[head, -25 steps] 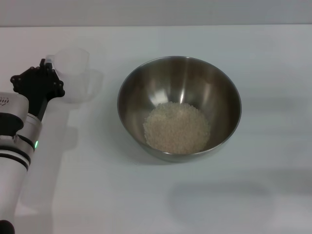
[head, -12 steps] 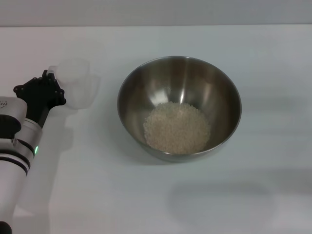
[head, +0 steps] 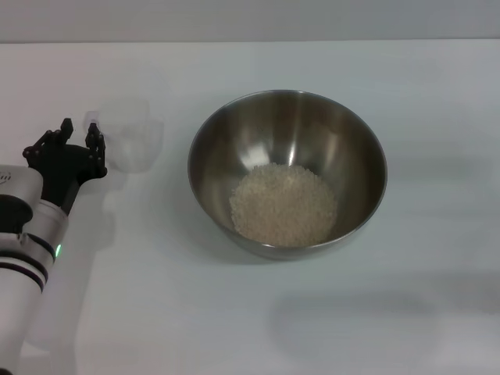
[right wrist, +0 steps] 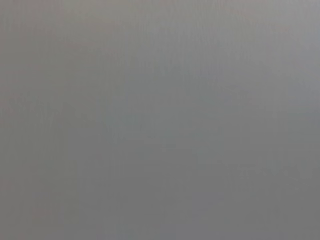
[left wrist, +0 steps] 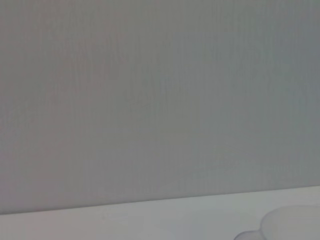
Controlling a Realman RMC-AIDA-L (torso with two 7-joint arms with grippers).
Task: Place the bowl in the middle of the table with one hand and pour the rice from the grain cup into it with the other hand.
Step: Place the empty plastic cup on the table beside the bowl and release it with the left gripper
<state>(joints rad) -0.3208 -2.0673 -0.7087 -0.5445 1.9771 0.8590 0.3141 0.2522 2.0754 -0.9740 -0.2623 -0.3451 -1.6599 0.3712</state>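
While rice (head: 283, 205) heaps pale in the shiny bowl (head: 226, 133), left claw (head: 78, 134) spread, empty, beside clear grain cup (head: 129, 133).

The bowl (head: 287, 172) stands on the middle of the table (head: 437, 312) with the rice (head: 283, 205) in its bottom, the cup (head: 125, 133) upright to its left, the left gripper (head: 78, 139) just left of the cup.

Left claw (head: 76, 128) open, low.
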